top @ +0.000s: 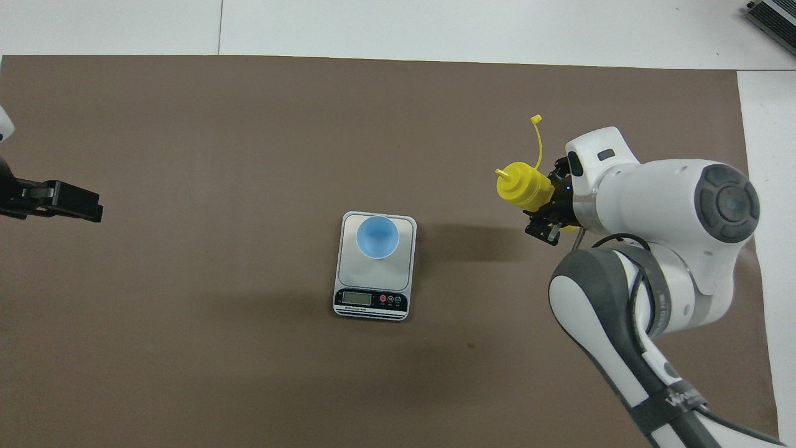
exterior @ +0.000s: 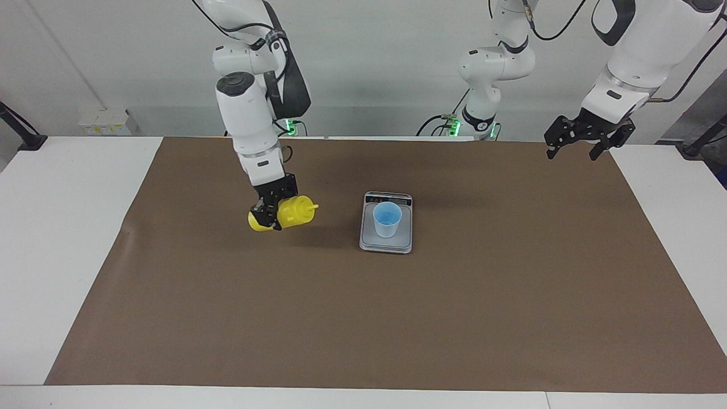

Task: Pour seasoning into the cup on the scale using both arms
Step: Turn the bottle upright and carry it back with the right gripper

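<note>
The yellow seasoning bottle (exterior: 293,212) is held nearly on its side, well above the brown mat, nozzle pointing toward the scale; it also shows in the overhead view (top: 523,186). My right gripper (exterior: 271,215) is shut on the bottle's body and also shows in the overhead view (top: 550,214). The tethered cap (top: 536,118) hangs loose, off the nozzle. The light blue cup (exterior: 387,218) stands upright on the silver scale (exterior: 386,244), a short gap from the bottle toward the left arm's end; cup (top: 377,236) and scale (top: 404,274) also show in the overhead view. My left gripper (exterior: 573,149) waits open and empty, raised over the mat's edge.
A brown mat (exterior: 363,318) covers most of the white table (exterior: 68,227). The scale's display (top: 371,300) faces the robots. The right arm's white links (top: 659,218) hang over the mat near its end of the table.
</note>
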You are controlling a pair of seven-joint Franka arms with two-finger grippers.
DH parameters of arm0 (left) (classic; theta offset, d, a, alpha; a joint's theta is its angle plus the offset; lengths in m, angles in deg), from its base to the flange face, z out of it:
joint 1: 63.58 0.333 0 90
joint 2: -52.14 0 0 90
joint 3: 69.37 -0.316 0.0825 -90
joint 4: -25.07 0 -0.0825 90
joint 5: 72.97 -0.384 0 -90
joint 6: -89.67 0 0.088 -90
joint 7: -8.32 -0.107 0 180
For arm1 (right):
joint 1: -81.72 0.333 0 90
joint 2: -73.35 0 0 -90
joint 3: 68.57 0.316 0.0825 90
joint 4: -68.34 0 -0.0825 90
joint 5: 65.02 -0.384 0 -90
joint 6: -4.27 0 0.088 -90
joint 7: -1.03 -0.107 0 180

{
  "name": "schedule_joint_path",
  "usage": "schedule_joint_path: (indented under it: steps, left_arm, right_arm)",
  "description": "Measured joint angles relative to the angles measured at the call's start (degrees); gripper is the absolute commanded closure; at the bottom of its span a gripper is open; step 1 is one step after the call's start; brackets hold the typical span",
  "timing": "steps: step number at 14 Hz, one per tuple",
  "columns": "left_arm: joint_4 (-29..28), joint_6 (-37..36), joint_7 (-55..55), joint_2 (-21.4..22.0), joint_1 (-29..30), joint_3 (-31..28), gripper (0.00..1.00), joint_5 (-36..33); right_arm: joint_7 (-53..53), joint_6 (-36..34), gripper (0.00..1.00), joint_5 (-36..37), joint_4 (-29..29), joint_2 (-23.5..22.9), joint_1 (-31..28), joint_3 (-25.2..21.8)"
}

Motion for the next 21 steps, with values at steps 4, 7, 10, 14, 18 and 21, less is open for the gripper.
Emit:
schedule_joint_path:
  steps: [4, 7, 10, 14, 18, 21]
  left_arm:
    - [0.0, 0.0, 0.0, 0.0, 0.0, 0.0, 0.0, 0.0]
    - [0.0, 0.0, 0.0, 0.0, 0.0, 0.0, 0.0, 0.0]
    - [0.0, 0.0, 0.0, 0.0, 0.0, 0.0, 0.0, 0.0]
    - [0.0, 0.0, 0.0, 0.0, 0.0, 0.0, 0.0, 0.0]
    - [0.0, 0.0, 0.0, 0.0, 0.0, 0.0, 0.0, 0.0]
    - [0.0, 0.0, 0.0, 0.0, 0.0, 0.0, 0.0, 0.0]
  right_arm:
    - [14.9, 0.1, 1.0, -18.9, -1.0, -1.0, -4.8, -0.1]
    - [27.9, 0.1, 1.0, -30.9, -1.9, -2.4, -9.4, -0.1]
    - [37.5, 0.1, 1.0, -39.4, -4.7, -2.9, -12.9, -0.1]
    - [51.4, -1.0, 1.0, -51.5, -8.6, -3.3, -16.7, -0.2]
    - [57.6, -1.7, 0.38, -57.6, -10.7, -4.8, -17.8, -0.1]
    - [57.6, -1.8, 0.0, -59.8, -11.2, -5.1, -17.8, -0.1]
